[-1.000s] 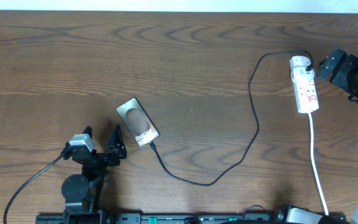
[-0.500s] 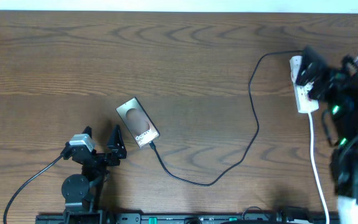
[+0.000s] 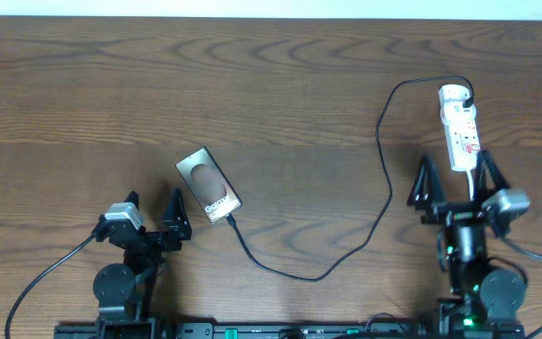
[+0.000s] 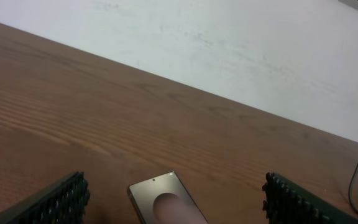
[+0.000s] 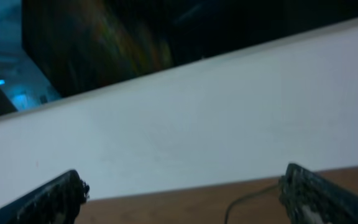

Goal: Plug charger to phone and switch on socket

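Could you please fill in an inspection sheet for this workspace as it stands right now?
Surface: brown wood-grain table; no spills seen.
Job's things: phone lies flat, face up. The charger runs from the phone's near end to the far end of the socket. Whether it is seated, and the switch state, cannot be told.
Clutter: nothing seen.
Grippers: left gripper open, empty, beside the phone. Right gripper open, empty, at the socket's near end.
Cables: white cord passes under the right arm; black robot cable trails left.
Surroundings: white wall beyond the table.
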`<state>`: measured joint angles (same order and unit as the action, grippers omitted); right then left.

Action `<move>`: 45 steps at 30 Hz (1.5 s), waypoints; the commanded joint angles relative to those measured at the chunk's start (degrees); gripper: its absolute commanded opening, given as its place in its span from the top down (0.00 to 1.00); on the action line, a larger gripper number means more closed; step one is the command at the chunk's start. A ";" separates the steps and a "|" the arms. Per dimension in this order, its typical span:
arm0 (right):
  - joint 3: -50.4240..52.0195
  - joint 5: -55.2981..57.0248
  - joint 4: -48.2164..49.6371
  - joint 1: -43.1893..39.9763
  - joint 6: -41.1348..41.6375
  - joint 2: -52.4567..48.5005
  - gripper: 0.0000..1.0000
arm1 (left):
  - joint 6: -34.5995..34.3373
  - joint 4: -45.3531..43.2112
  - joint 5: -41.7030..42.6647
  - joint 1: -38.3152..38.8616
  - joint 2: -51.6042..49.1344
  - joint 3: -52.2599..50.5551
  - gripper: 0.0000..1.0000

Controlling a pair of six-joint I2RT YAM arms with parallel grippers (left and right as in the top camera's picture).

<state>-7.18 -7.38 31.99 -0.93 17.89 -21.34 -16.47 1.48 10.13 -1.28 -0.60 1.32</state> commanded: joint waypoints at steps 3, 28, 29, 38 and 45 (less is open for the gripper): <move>6.86 2.95 -4.48 0.98 0.52 8.59 0.01 | 0.57 2.12 0.28 0.24 0.37 -0.92 0.11; 6.86 3.37 -36.13 1.05 0.48 20.57 0.01 | 0.57 2.12 0.28 0.24 0.37 -0.94 0.12; 6.86 3.32 -36.13 1.05 0.50 20.83 0.01 | 0.57 2.12 0.28 0.24 0.37 -0.94 0.12; 6.86 3.39 -36.06 1.16 0.50 21.07 0.01 | 0.57 2.12 0.28 0.24 0.37 -0.94 0.12; 6.86 3.39 -36.06 1.14 0.50 21.05 0.01 | 0.57 2.12 0.28 0.24 0.37 -0.94 0.12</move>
<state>-0.36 -4.40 -3.75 -0.56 17.89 -0.84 -16.45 1.48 10.13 -1.28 -0.60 1.32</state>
